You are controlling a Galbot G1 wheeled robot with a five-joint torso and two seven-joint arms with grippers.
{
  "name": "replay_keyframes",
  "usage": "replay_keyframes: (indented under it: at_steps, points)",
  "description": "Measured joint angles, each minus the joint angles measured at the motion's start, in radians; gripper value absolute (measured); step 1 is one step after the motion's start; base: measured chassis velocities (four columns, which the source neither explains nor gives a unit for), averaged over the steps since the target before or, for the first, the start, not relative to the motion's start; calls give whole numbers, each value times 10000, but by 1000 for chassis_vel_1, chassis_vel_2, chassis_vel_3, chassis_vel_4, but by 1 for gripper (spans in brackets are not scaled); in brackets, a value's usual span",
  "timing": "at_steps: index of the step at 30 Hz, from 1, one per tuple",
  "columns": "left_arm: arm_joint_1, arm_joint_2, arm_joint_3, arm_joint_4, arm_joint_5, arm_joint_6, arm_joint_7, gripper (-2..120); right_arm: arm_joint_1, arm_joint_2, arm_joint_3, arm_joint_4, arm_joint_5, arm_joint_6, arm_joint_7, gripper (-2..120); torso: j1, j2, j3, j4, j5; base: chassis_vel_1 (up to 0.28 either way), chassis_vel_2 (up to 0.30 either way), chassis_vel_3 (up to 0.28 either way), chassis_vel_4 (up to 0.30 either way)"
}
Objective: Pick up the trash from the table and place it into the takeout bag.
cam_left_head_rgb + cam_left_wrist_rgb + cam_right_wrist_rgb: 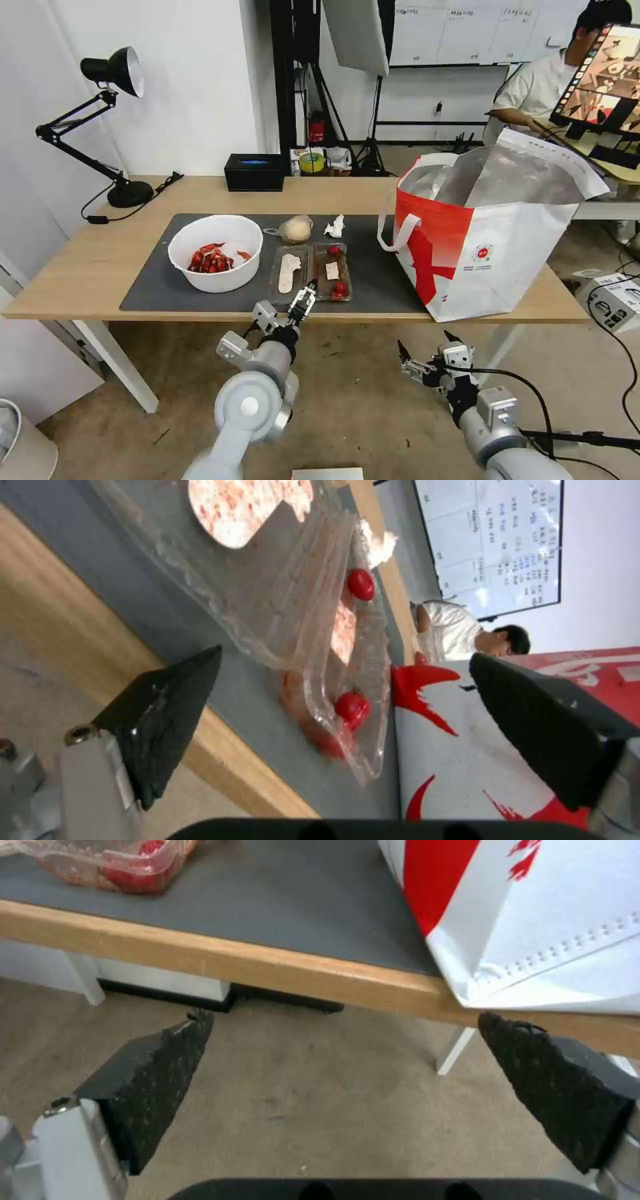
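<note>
The left claw (pixel 303 303) sits low in the centre of the head view, at the near edge of the counter (pixel 73 280), its two black fingers spread wide with nothing between them. It points straight at the near short end of the clear hinged plastic tray (pixel 310 272), which lies just above it in the frame, on the dark grey mat (pixel 380 267). In the left wrist view the tray (pixel 293 620) fills the gap between the fingertips (pixel 170 705), close ahead but not touched, with small red tomatoes and pale leftovers inside.

The tray's two halves lie open side by side; each half runs lengthwise away from the robot, so the claw meets it end-on.

The right claw (pixel 423 357) hangs lower right in the head view, below the counter edge and over the floor, also opened wide and empty. It is well apart from the tray, so the left arm is clearly the nearer one.

To the left of the tray stands the white round plastic bowl (pixel 215 252) with red scraps. Above the tray, farther back on the mat, lie the beige wrapped lump (pixel 295 229) and the small crumpled white tissue (pixel 335 227).

The red-and-white takeout bag (pixel 493 227) stands open at the right of the frame, foil lining showing, to the right of the tray with bare mat between them.
</note>
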Motion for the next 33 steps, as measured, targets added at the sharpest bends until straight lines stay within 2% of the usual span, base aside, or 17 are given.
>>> replay_keyframes:
  at_steps: [19,25,33]
  points:
    - [-466,-192,-89,308,-89,-81,-520,100,106,-52,-64,-201,-27,34,5,100,0,1,-1,0,0,0,0,0,0]
    - [-358,-150,-190,67,-319,-414,136,100,132,-5,-181,-271,-27,35,8,100,-1,1,0,0,0,0,0,0,0]
    - [-416,-34,-248,-114,-321,-520,416,100,114,90,-296,-285,-101,35,8,100,-1,1,0,0,0,0,0,0,0]
